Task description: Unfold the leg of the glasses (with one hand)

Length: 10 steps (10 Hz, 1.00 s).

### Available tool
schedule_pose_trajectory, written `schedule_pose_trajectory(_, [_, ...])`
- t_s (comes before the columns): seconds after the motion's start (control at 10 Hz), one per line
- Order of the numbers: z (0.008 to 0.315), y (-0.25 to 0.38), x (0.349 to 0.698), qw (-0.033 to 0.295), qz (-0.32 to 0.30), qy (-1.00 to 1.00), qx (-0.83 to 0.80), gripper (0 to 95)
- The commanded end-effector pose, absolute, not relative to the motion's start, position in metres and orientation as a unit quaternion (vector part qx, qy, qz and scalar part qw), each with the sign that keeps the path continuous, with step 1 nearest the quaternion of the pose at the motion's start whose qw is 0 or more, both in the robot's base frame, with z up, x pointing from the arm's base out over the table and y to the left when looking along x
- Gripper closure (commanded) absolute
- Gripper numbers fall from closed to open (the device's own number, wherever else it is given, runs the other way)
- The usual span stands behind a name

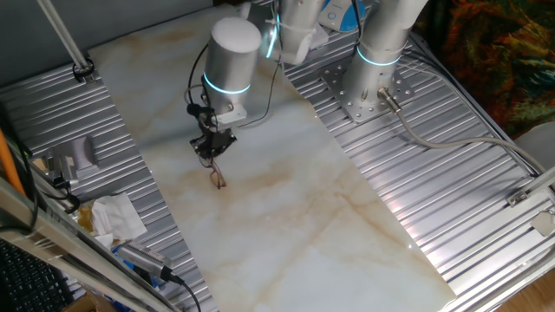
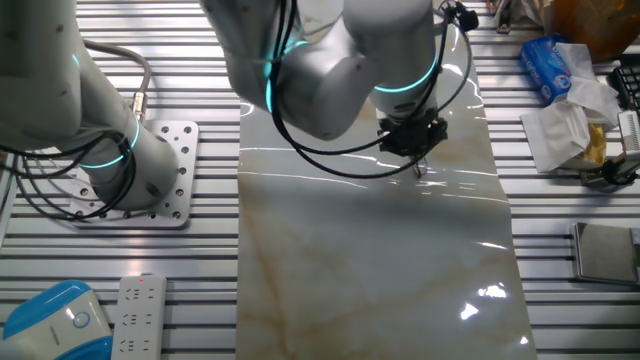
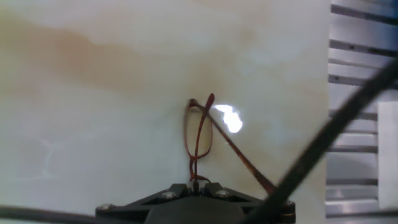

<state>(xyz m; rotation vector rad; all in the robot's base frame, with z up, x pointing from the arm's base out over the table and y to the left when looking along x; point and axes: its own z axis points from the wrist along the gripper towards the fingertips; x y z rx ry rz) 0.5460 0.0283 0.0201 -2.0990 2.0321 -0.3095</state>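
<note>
Glasses [image 3: 198, 134] sit pinched at their near end in our gripper [image 3: 196, 185] above the worktop [image 3: 93, 124]. We should swing the loose leg [image 3: 239, 152] outward slowly, keeping the pinch steady.

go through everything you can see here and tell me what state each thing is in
glasses: held above the marble tabletop, one wire leg swung out at an angle, near end in the claw.
claw: closed on the glasses.
tissue: crumpled, on the ribbed metal beside the marble.

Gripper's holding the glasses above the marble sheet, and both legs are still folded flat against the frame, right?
Not both: in the hand view one leg of the glasses already angles out from the frame. The gripper holds them above the marble sheet.
</note>
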Motion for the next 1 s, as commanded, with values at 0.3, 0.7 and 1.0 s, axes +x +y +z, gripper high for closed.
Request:
schedule_pose_trajectory(0.3, [0.0014, 0.0306, 0.5491, 0.035, -0.026, 0.716, -0.697, 95.0])
schedule_pose_trajectory(0.7, [0.0048, 0.0309, 0.5471, 0.052, -0.025, 0.726, -0.685, 95.0])
schedule_pose_trajectory(1.0, [0.0072, 0.0314, 0.5468, 0.034, -0.018, 0.738, -0.674, 95.0])
